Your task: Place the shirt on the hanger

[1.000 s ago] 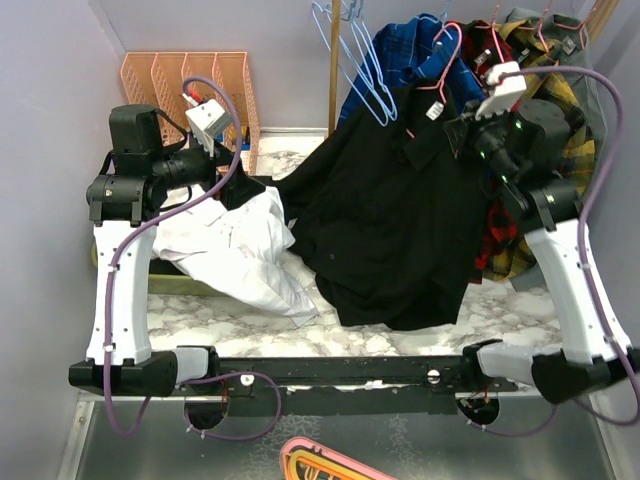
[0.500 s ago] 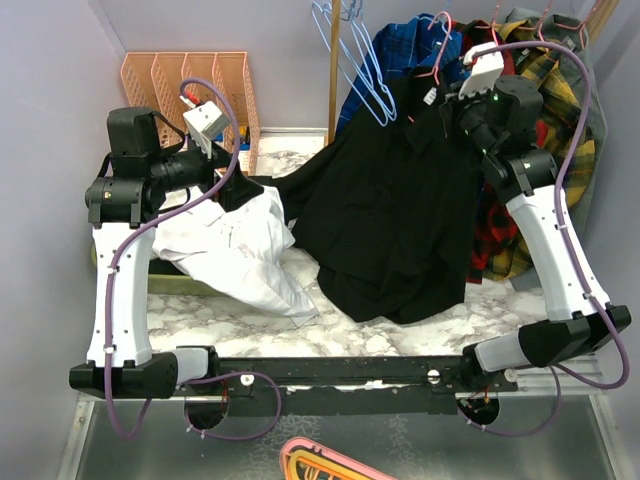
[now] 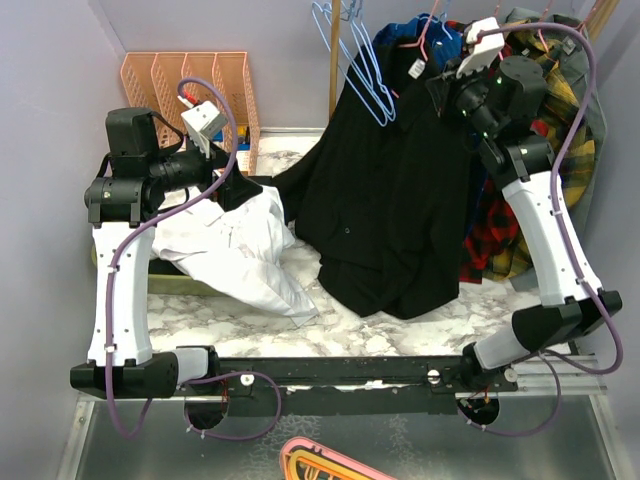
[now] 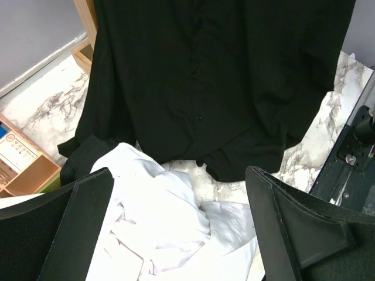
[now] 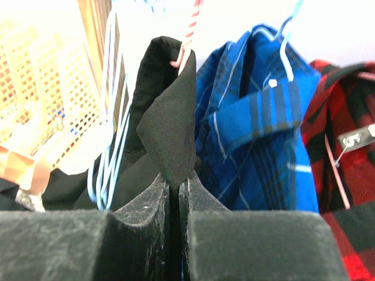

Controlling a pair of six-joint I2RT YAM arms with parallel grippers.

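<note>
Shirt [image 3: 390,200] hangs, collar edge in right pincer [image 5: 174,182], hem near white garment [image 3: 235,250].

The shirt [image 3: 390,190] is hung far centre, its hem draped onto the table [image 3: 480,310]. A crumpled garment [image 3: 235,250] is laid left of it, other hung shirts [image 3: 515,225] are seen right, and a slotted rack [image 3: 185,85] is set far left.

My right end effector [image 5: 174,180] pinches a collar fold of the plain black shirt [image 3: 385,200]. The shirt hangs limp below it, hem reaching the tabletop [image 3: 250,330]. The thin pink hanger [image 5: 187,41] pokes out just above.
</note>
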